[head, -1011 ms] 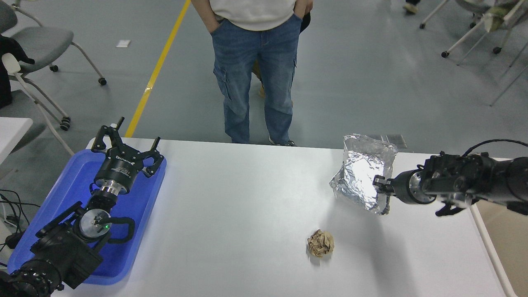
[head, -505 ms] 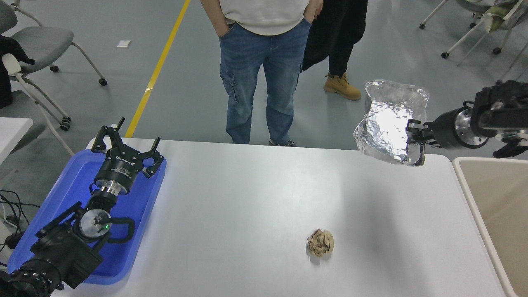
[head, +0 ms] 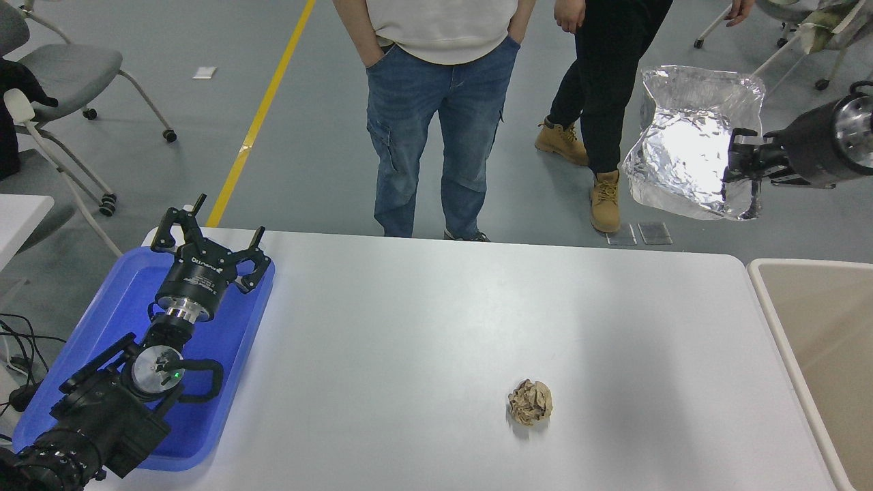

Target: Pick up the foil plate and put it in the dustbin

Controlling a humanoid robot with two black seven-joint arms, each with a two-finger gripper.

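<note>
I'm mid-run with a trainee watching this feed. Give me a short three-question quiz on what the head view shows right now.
1. True or false: the foil plate is lying flat on the table.
2. Which end effector grips the foil plate? A) left end effector B) right end effector C) neither
3. Fill in: the only loose item on the white tabletop is a crumpled brown ______.

Key
1. False: it is held in the air, above the far right corner.
2. B; the left one is parked over the blue tray, and the dustbin sits at the table's right edge.
3. paper ball
</note>
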